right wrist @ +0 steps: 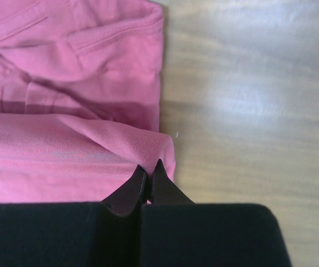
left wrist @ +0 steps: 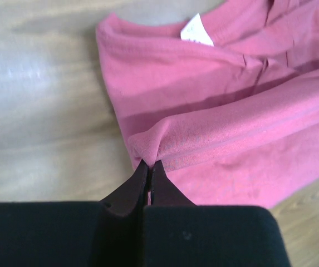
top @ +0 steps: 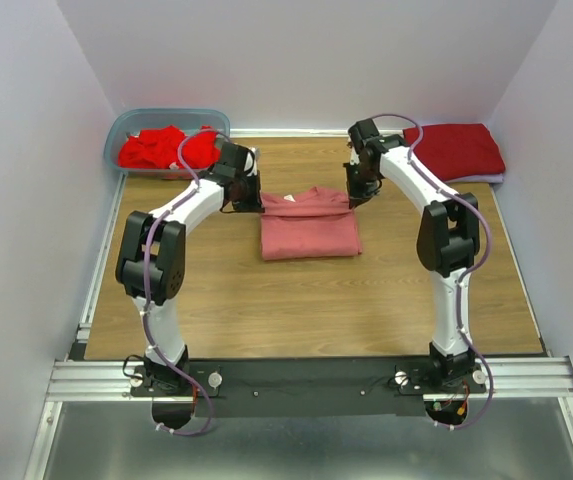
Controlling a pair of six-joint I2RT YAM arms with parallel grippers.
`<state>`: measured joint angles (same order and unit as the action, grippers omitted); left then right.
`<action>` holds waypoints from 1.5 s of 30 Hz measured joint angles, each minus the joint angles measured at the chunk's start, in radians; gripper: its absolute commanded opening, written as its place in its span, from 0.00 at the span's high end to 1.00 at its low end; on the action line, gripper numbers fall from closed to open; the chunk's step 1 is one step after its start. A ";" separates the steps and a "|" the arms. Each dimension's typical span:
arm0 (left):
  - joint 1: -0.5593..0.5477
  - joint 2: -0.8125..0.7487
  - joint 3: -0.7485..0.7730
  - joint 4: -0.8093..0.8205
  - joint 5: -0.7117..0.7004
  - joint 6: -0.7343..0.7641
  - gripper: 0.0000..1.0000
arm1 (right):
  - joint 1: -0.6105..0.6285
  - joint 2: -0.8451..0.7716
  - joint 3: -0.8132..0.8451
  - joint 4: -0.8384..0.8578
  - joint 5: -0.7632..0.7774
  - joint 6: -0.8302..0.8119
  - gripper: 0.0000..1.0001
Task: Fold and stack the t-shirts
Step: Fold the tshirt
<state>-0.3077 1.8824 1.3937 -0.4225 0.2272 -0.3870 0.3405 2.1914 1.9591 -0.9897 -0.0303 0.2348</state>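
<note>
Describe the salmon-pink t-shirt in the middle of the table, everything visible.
The salmon-pink t-shirt lies on the wooden table, folded into a rough rectangle with its neck opening at the far end. It looks like soft knit cotton, with a white label inside the neck. Its top layer is raised in a fold, pinched at one corner by the shut left gripper and at the other by the shut right gripper. Nothing else touches it.
</note>
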 measured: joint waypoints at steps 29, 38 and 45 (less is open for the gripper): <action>0.019 -0.065 -0.056 0.218 -0.176 -0.072 0.35 | -0.062 -0.168 -0.279 0.332 -0.035 0.010 0.54; -0.103 -0.259 -0.269 0.346 -0.187 -0.092 0.54 | -0.063 -0.364 -0.485 0.567 -0.211 0.006 0.56; -0.085 -0.122 -0.216 0.452 -0.136 -0.126 0.67 | -0.096 -0.264 -0.516 0.771 -0.447 0.089 0.57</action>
<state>-0.3923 1.7603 1.1778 0.0299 0.0910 -0.5125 0.2443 1.9270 1.4429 -0.2184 -0.4778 0.3233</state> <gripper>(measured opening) 0.370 0.435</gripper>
